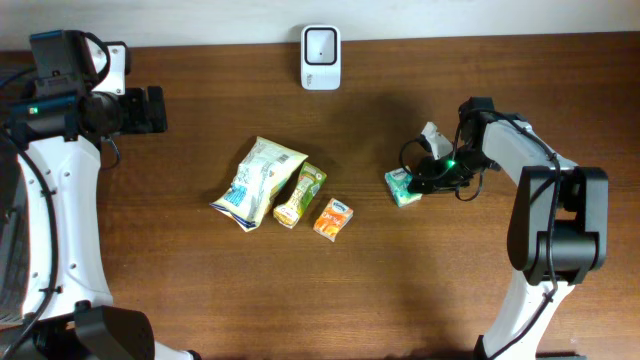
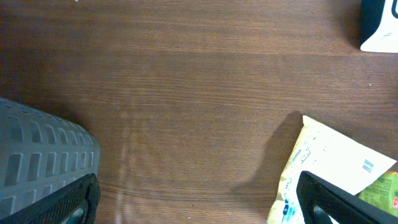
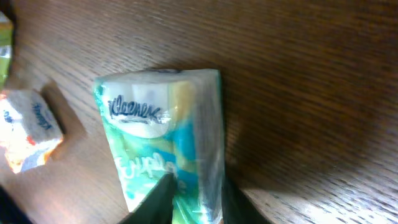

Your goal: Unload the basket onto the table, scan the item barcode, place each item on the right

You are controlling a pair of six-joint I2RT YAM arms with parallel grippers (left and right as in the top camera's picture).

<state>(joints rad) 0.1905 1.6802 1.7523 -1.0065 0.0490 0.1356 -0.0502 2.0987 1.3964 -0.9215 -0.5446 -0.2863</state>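
Note:
A green and white Kleenex tissue pack (image 1: pixel 403 186) lies on the wooden table at the right. In the right wrist view the tissue pack (image 3: pixel 155 118) fills the middle. My right gripper (image 3: pixel 198 186) pinches its near end between two dark fingers, and from overhead this right gripper (image 1: pixel 425 180) sits low against the pack. The white barcode scanner (image 1: pixel 321 57) stands at the table's far edge, centre. My left gripper (image 1: pixel 150 110) hovers at the far left, open and empty; its left gripper (image 2: pixel 199 208) view has bare wood between the fingers.
A yellow and white snack bag (image 1: pixel 258 180), a green packet (image 1: pixel 300 195) and a small orange box (image 1: pixel 334 218) lie in a row mid-table. The snack bag (image 2: pixel 329 162) and scanner (image 2: pixel 380 28) edge into the left wrist view. The orange box (image 3: pixel 28 127) lies left of the tissue pack.

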